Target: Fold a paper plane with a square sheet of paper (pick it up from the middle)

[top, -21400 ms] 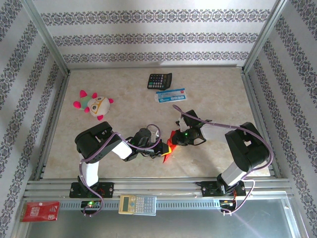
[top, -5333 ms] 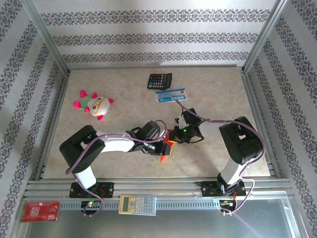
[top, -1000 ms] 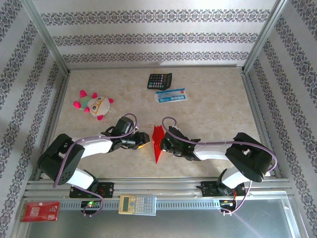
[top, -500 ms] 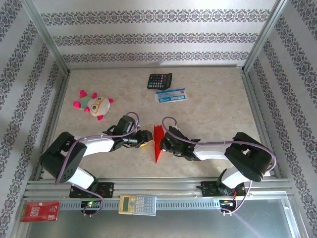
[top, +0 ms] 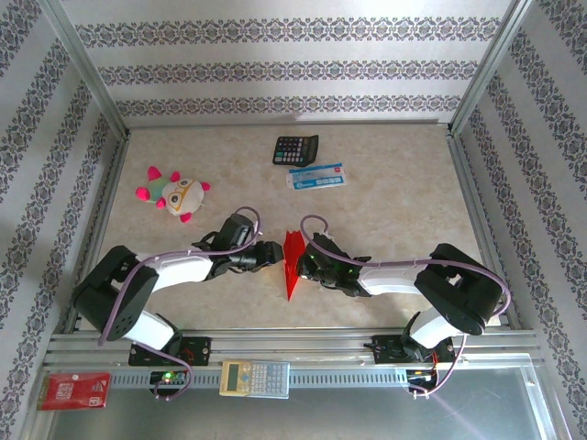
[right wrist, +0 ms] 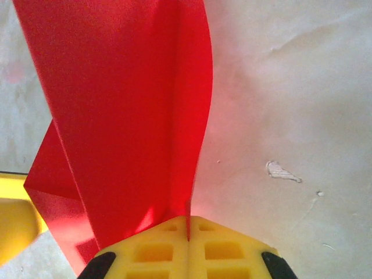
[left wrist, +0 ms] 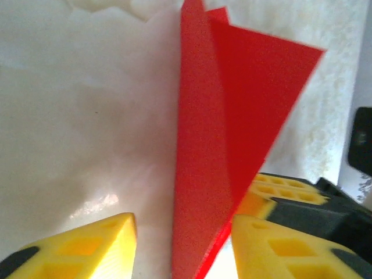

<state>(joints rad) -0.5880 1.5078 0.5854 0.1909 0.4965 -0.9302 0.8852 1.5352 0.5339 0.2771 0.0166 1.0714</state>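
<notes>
Between the spread fingers [left wrist: 75, 250] of the left gripper [left wrist: 181, 224] stood the paper plane [left wrist: 232, 104], a red folded wedge on edge. Bare table showed between one finger and the paper. The other finger sat just beside the far face, and whether it touched could not be told. Over the last second this gripper had crept in from just beside the dart until its jaws straddled it, though they had not closed on it.

Opposite, the right gripper [right wrist: 189, 226] had its fingers pressed together, pinching the plane's lower edge, and the layers fanned up and curled from that pinch. It had kept its place and its hold through that second.

Seen from above, the plane was a narrow dart at the middle of the table [top: 413, 183], tip toward the near rail, with an arm reaching in from each side. Some seconds earlier the paper had been a bunched clump between the two wrists. It now read as a long pointed shape, so the folding seemed far along, with the left gripper probably coming to press or share the centre crease. The calculator [top: 295, 148] and plush toy [top: 176, 194] sat well apart, unmoved.
</notes>
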